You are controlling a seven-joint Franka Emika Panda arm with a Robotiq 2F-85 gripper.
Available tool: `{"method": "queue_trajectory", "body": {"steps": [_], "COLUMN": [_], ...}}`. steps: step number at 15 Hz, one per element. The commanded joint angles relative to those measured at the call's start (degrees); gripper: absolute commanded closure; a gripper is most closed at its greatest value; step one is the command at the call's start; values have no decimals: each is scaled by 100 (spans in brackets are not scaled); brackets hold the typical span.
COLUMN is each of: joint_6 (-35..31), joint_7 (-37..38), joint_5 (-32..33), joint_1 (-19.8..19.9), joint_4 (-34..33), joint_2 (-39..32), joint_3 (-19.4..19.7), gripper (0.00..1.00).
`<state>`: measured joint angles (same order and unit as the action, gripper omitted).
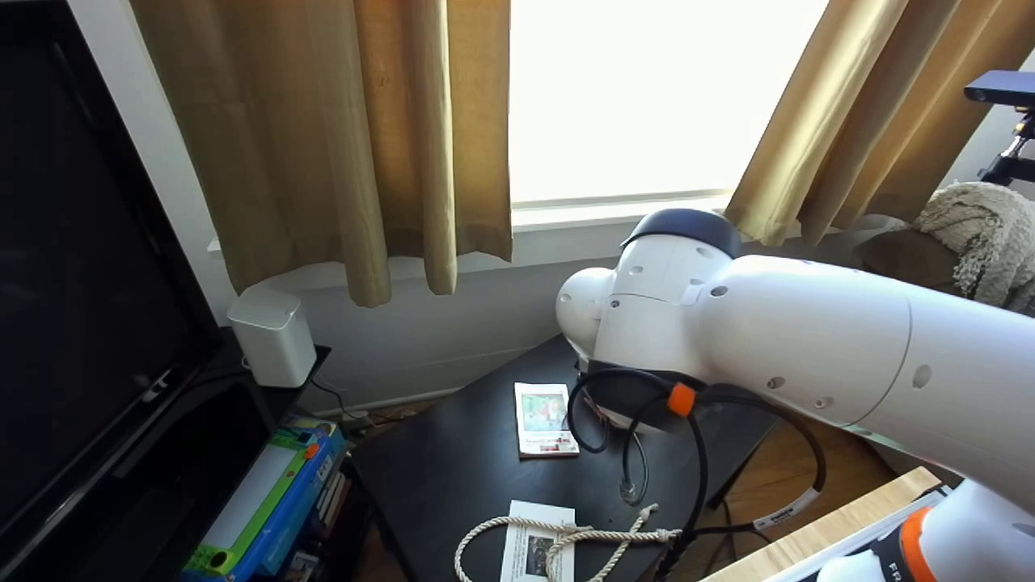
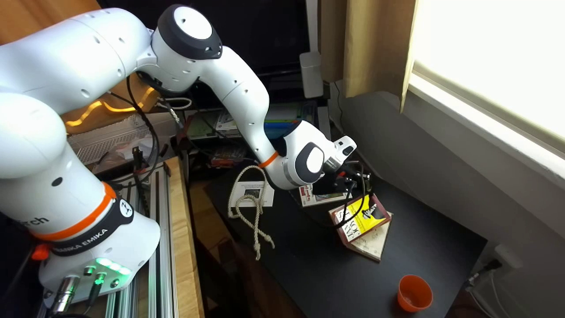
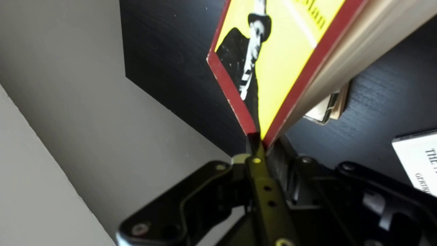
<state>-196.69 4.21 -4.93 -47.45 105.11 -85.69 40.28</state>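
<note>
Your hand (image 3: 261,145) clamps one corner of a yellow book (image 3: 286,65), its fingers (image 3: 264,182) pressed to either side in the wrist view. The yellow book is tilted above the bench (image 2: 423,247), over a cream book (image 2: 373,243) in an exterior view; whether the two touch, you cannot tell. A picture book (image 1: 543,416) lies flat near your hand, and farther along the bench a rope (image 1: 623,535) loops across a white booklet (image 1: 535,558). An orange cup (image 2: 414,295) stands upright near the bench's edge, well apart from the books. Beyond your arm (image 1: 808,339), tan curtains (image 1: 307,145) hang beside a bright window (image 1: 647,97), while a white box (image 1: 275,343) stands next to a black screen (image 1: 81,267).
</note>
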Motion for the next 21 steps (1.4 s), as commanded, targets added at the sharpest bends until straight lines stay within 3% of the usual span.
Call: {"method": "queue_trajectory", "body": {"steps": [1, 3, 4, 11, 13, 21], "joint_6": [-145, -116, -103, -136, 144, 1617], "joint_7": [-274, -282, -287, -329, -355, -315], "joint_5": [-291, -341, -352, -390, -333, 115], "joint_1": [83, 94, 111, 198, 278, 562], "joint_4": [-6, -19, -32, -91, -207, -325], "joint_2": [7, 8, 10, 51, 67, 508], "joint_3": [-76, -65, -74, -126, -224, -587], "gripper": [96, 96, 64, 16, 1, 1]}}
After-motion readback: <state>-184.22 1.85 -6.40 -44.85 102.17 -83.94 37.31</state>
